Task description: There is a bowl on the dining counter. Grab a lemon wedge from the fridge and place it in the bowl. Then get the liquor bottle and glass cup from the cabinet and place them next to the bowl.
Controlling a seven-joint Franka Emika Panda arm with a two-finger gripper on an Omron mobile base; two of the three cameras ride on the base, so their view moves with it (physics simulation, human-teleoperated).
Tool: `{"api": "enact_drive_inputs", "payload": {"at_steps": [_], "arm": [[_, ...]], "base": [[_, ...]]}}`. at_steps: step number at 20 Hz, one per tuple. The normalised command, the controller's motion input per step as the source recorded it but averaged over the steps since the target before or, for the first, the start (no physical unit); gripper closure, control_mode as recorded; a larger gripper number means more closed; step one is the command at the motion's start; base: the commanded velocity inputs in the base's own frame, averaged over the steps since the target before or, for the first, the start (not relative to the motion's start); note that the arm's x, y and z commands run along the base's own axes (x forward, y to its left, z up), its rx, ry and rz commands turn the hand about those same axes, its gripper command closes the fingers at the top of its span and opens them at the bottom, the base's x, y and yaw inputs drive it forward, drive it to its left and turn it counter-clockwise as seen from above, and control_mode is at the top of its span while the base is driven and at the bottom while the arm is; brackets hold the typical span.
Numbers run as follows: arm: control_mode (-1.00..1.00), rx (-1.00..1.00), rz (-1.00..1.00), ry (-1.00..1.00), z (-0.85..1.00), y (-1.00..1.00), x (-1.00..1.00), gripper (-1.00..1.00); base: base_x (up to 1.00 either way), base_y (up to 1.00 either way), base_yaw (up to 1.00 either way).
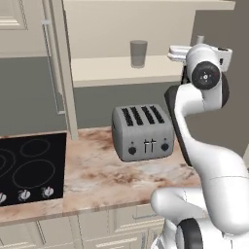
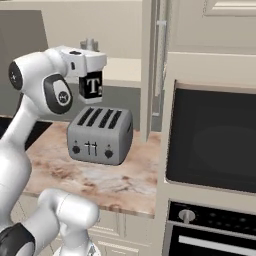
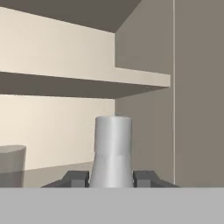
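The cabinet stands open, its cream shelf above the worktop. The glass cup, a grey tumbler, is upright on that shelf and shows at the left edge of the hand view. The pale liquor bottle stands at the shelf's right end near the cabinet's side wall. Only its top shows above my hand in the base views. My gripper reaches into the cabinet, and its fingertips press against both sides of the bottle, shut on it.
A grey four-slot toaster sits on the marbled worktop right under my hand. A black cooktop lies to the left. The open cabinet door hangs edge-on left of the shelf. A dark built-in oven stands on the right.
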Motion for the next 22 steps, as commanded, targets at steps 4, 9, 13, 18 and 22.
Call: {"api": "enact_drive_inputs", "payload": {"at_steps": [4, 9, 13, 18, 22], "arm": [[-1.0, 0.0, -0.1, 0.0, 0.01, 0.18, -1.0, 1.0], [-1.0, 0.0, -0.06, 0.04, -0.13, 0.22, -0.96, 1.0], [-1.0, 0.0, -0.06, 0.01, -0.24, 0.16, -0.93, 1.0], [-1.0, 0.0, -0.07, 0.01, -0.19, 0.08, -0.93, 1.0], [-1.0, 0.0, -0.04, 0.0, -0.33, 0.16, -0.94, 1.0]], "base": [[0.0, 0.0, 0.0], [0.0, 0.0, 0.0], [0.0, 0.0, 0.0], [0.0, 0.0, 0.0], [0.0, 0.0, 0.0]]}}
